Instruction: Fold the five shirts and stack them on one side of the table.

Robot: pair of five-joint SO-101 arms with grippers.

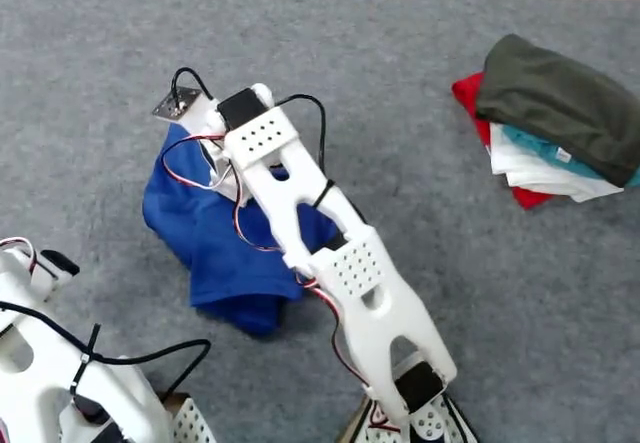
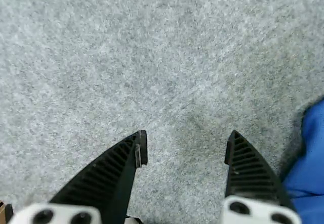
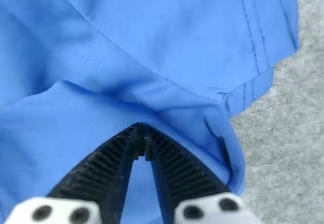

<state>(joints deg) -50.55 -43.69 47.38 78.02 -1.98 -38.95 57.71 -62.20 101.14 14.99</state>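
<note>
A crumpled blue shirt (image 1: 225, 238) lies left of the table's middle. One arm stretches from the near edge over it, and my right gripper (image 3: 143, 135) stands shut at the shirt's far end, its tips over a ridge of the blue shirt (image 3: 152, 47). Creases run across the shirt. My left gripper (image 2: 185, 148) hangs open above bare grey table, with an edge of the blue shirt (image 2: 311, 158) just beside one finger. At the far right sits a pile of folded shirts (image 1: 560, 113): dark olive on top, then teal, white and red.
The grey felt table (image 1: 430, 103) has open room in the middle and along the far side. Loose cables (image 1: 305, 113) loop off the arm above the shirt. The other arm's white base (image 1: 60, 383) fills the near left corner.
</note>
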